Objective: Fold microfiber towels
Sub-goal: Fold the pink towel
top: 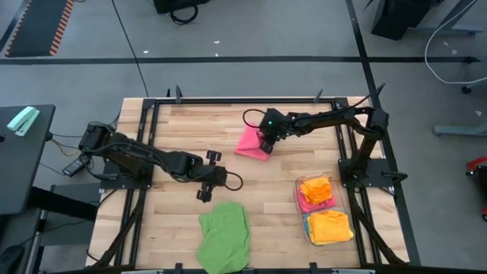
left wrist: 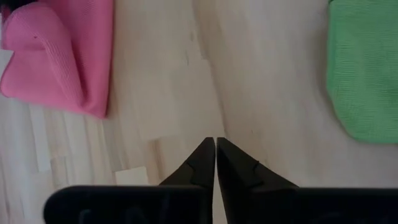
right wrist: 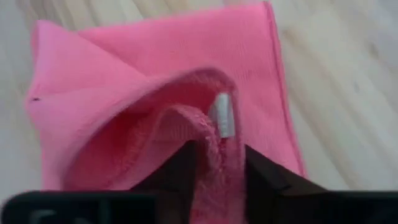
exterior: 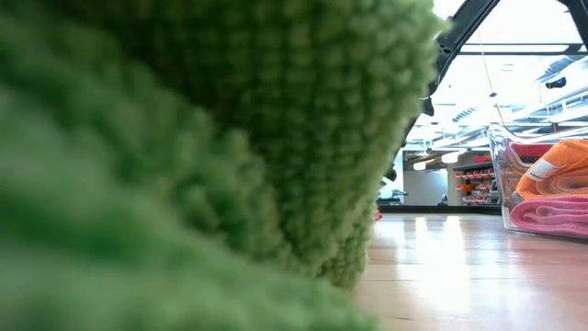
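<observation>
A pink microfiber towel [top: 252,142], soft and loosely bunched with a hemmed edge curling up, is seen on the pale wooden plank tabletop [top: 183,137]. A fold of that hem, with a small white label [right wrist: 222,116], lies between the parted dark fingers of the right pincer [top: 266,144], which is set directly over the pink towel. Well apart from the pink towel, toward the tabletop's front edge, a green microfiber towel [top: 225,236] is laid in a rumpled, rounded heap; its coarse looped pile is shown close up in the low view. Between the pink towel and the green one, the left pincer [top: 204,176] is held above bare wood with its tapered fingers pressed together on nothing. Off to the right of the pink towel, folded orange and pink towels are stacked inside a clear plastic bin [top: 298,199].
</observation>
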Action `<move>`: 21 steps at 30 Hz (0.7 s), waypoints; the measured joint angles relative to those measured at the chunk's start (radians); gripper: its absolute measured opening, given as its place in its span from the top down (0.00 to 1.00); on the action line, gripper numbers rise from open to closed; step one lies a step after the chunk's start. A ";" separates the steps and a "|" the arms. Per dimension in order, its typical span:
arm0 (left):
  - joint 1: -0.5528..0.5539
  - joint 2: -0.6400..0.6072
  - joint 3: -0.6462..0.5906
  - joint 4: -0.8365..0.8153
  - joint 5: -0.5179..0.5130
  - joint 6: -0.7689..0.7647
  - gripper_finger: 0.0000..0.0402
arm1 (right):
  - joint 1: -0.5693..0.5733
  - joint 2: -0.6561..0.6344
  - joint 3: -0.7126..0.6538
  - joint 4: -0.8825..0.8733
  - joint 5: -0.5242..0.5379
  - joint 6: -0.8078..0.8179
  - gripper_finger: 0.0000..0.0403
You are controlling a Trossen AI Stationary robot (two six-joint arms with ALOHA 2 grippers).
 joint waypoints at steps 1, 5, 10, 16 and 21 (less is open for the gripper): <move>-0.002 0.000 0.000 0.001 0.001 0.002 0.94 | 0.000 -0.006 0.001 -0.025 0.000 0.018 0.70; 0.010 0.000 0.000 0.038 0.001 0.033 0.95 | -0.003 -0.053 0.032 -0.134 0.001 0.077 0.56; 0.071 0.024 0.000 0.176 -0.002 0.035 0.94 | -0.003 -0.119 0.052 -0.229 0.064 0.086 0.47; 0.162 0.104 0.000 0.288 -0.001 0.037 0.80 | 0.024 -0.200 0.027 -0.261 0.074 0.067 0.46; 0.205 0.186 -0.001 0.402 -0.002 0.071 0.61 | 0.082 -0.213 -0.026 -0.247 0.068 0.049 0.46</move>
